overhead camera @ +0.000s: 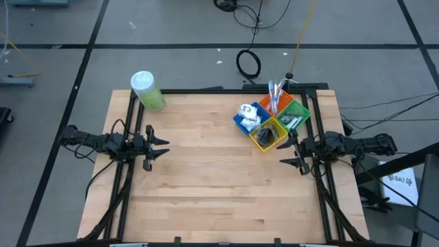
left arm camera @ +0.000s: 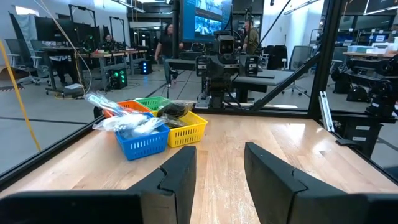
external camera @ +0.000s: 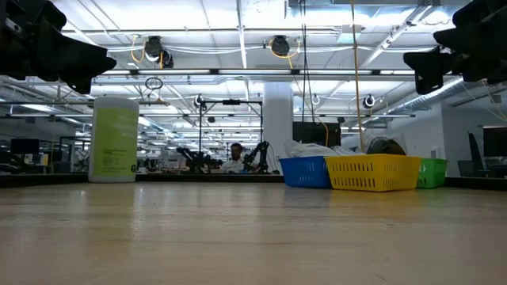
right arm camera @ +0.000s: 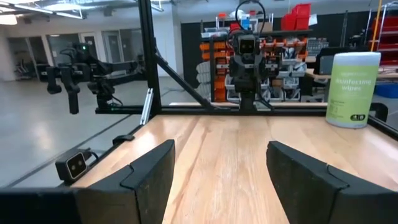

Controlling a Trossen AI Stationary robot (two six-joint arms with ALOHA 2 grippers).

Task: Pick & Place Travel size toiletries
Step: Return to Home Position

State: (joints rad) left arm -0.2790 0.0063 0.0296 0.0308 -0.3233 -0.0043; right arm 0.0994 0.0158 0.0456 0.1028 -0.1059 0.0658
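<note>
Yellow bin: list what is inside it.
The yellow bin holds dark items heaped above its wall. Their number and kind cannot be told, and anything beneath them is covered.

Seen from above, the contents of the bins are too small to sort. The yellow bin (overhead camera: pixel 258 141) holds something dark and shapeless, the blue bin (overhead camera: pixel 237 121) a crumpled white mass, and thin pale sticks rise over the orange bin (overhead camera: pixel 261 106). At the height of the bench (external camera: pixel 238 229) the orange bin is wholly hidden behind the blue and yellow ones, and the green bin (external camera: pixel 432 172) shows only a sliver. There the left arm (external camera: pixel 47 39) and right arm (external camera: pixel 463 47) are dark silhouettes cut by the upper edge. The left gripper (left arm camera: pixel 219 152) and right gripper (right arm camera: pixel 221 149) run off the lower edge of their wrist views. The people (left arm camera: pixel 166 43) beyond are too small to describe.
</note>
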